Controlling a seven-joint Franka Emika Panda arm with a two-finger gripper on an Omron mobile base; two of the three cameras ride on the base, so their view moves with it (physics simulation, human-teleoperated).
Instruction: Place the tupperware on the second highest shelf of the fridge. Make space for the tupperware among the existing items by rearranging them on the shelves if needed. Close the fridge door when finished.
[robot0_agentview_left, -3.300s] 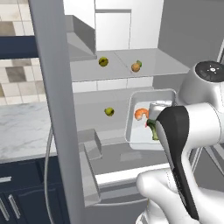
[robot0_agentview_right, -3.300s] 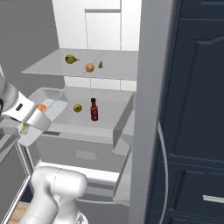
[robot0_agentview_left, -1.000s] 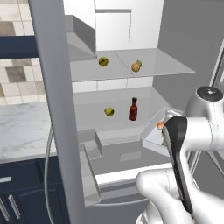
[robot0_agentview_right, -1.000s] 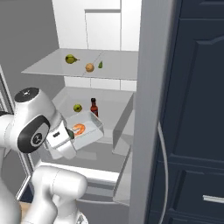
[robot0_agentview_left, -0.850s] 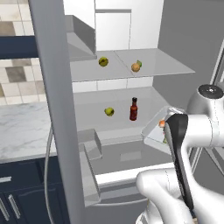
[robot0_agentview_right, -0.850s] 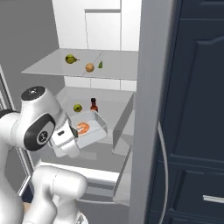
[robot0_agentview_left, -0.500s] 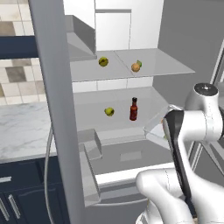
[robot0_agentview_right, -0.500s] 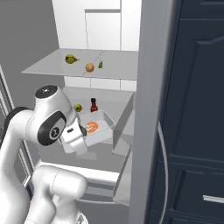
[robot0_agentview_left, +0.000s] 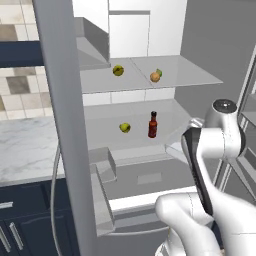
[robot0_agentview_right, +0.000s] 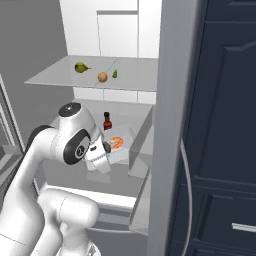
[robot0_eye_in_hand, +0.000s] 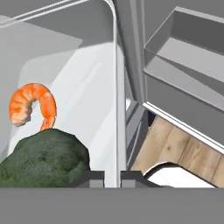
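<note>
My gripper (robot0_agentview_right: 103, 149) is shut on the near rim of the tupperware (robot0_agentview_right: 118, 144), a shallow pale tray with an orange shrimp (robot0_eye_in_hand: 32, 106) and a broccoli floret (robot0_eye_in_hand: 44, 158). In the hand view the fingertips (robot0_eye_in_hand: 92, 177) pinch the tray's thin wall (robot0_eye_in_hand: 117, 109). The tray hangs tilted over the front right of the lower of two visible shelves (robot0_agentview_left: 107, 117) in the open fridge (robot0_agentview_right: 150, 30), just right of the dark red bottle (robot0_agentview_right: 107, 121). A yellow-green fruit (robot0_agentview_left: 125, 128) lies left of the bottle (robot0_agentview_left: 152, 124). On the upper shelf (robot0_agentview_left: 192, 75) sit another yellow-green fruit (robot0_agentview_left: 118, 70) and the orange fruit (robot0_agentview_left: 155, 76).
The left fridge door (robot0_agentview_left: 62, 125) stands open with grey bins (robot0_agentview_left: 102, 170) on its inside. The right door (robot0_agentview_right: 172, 125) is open too, its bin (robot0_eye_in_hand: 188, 48) close to the tray. Navy cabinets (robot0_agentview_right: 227, 100) stand right, a marble counter (robot0_agentview_left: 25, 150) left, wood floor (robot0_eye_in_hand: 183, 151) below.
The arm has carried the tupperware forward and to the right, from in front of the fridge to over the lower shelf beside the bottle. The items on the shelves have not moved.
</note>
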